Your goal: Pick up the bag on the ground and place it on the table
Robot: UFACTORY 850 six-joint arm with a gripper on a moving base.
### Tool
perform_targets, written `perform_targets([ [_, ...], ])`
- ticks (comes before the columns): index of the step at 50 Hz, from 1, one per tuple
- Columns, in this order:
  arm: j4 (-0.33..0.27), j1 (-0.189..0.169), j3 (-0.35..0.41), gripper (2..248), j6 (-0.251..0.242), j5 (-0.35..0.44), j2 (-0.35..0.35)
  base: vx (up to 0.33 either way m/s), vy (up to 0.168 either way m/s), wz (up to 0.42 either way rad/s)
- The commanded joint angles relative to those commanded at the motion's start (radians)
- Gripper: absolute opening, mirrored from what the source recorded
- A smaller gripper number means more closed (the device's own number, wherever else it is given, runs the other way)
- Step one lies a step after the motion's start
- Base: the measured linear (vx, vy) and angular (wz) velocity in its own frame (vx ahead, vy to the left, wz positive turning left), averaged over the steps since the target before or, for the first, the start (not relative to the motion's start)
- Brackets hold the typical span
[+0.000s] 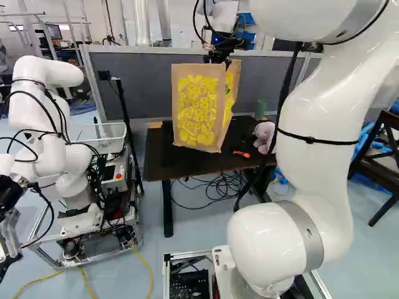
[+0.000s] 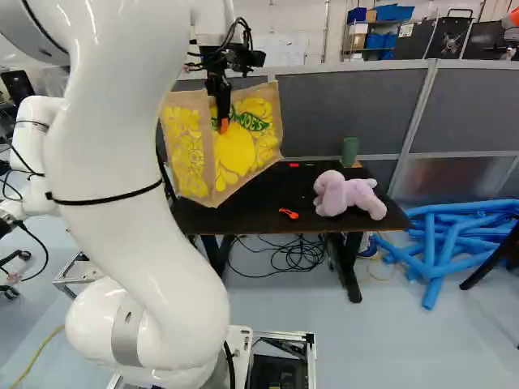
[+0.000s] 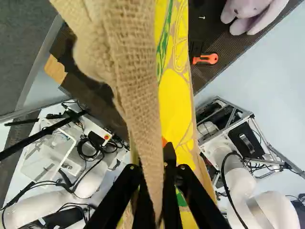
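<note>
**Burlap bag hangs upright over the counter, its top clamped**

The burlap bag (image 2: 243, 158) is pinched by its upper cloth in the hand (image 2: 221, 120), fingers closed on the weave from both sides. It looks light, soft and hardly fragile; the rough cloth should grip well, though the walls may sag or fold once set down. The top is the right place to hold. Beneath lies the dark counter (image 2: 259, 212); whether the bag's base touches it, I cannot tell. Beyond stands a green cylinder (image 2: 349, 151).
</note>
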Motion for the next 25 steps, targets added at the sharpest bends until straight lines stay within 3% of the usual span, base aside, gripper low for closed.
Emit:
perform_targets([
  [25, 0.000, -0.019, -0.061, 21, 0.000, 0.021, -0.117, 0.000, 0.000, 0.000],
])
